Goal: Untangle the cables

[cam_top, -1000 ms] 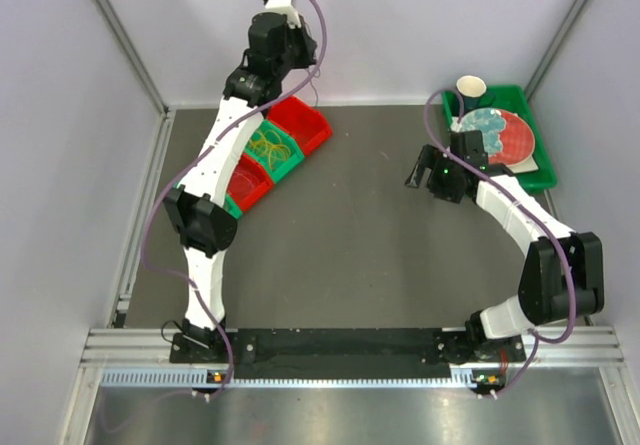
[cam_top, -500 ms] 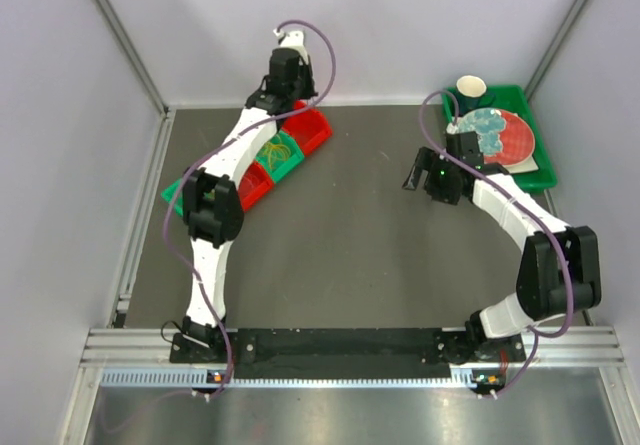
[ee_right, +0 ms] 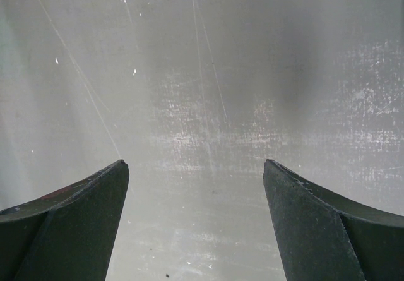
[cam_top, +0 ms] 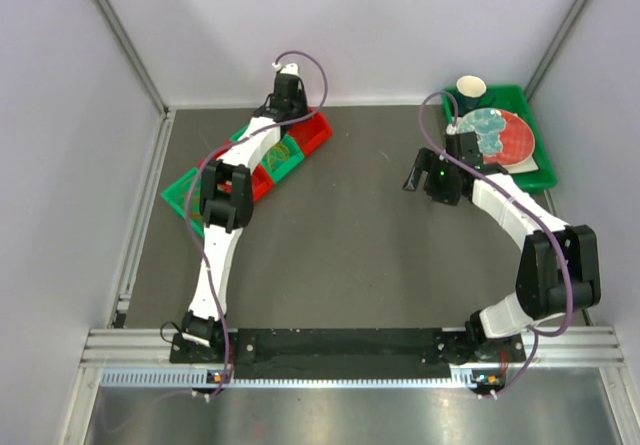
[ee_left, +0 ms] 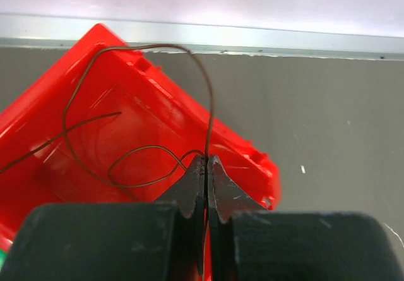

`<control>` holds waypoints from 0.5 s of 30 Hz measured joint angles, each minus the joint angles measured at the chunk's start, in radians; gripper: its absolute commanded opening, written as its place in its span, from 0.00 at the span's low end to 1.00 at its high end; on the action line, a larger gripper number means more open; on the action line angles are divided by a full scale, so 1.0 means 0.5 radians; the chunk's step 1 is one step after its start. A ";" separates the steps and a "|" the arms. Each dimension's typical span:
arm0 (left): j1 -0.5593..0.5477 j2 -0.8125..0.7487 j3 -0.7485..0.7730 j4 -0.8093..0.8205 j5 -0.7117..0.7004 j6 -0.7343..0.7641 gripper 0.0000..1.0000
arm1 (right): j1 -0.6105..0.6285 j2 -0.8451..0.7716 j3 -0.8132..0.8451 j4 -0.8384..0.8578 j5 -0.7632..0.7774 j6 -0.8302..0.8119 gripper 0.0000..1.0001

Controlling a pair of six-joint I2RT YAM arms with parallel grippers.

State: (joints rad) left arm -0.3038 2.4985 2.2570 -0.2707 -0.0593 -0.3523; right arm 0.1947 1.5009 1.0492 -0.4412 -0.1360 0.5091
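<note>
Dark brown cable point(ee_left: 211, 104) pinched over the red bin point(ee_left: 158, 120)
Left fingers point(ee_left: 194, 189) pressed together on the cable's end, the rest looping inside the bin at the desk's point(ee_right: 202, 72) 11 o'clock. Right fingers point(ee_right: 76, 230) spread wide apart, holding nothing, over bare desk toward 2 o'clock.

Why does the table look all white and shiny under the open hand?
Right wrist view: light glares off the table, washing it pale; left wrist view: no glare, red bin and thin brown cable sharp; top view: the same table looks dark grey.
</note>
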 measured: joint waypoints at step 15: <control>0.021 -0.409 -0.868 0.216 0.089 -0.040 0.00 | 0.050 0.034 0.000 0.000 0.006 0.004 0.86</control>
State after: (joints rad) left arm -0.2935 2.2940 1.8229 -0.1627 -0.0147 -0.3721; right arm 0.2195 1.5181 1.0492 -0.4412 -0.1329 0.5110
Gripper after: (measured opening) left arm 0.018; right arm 0.862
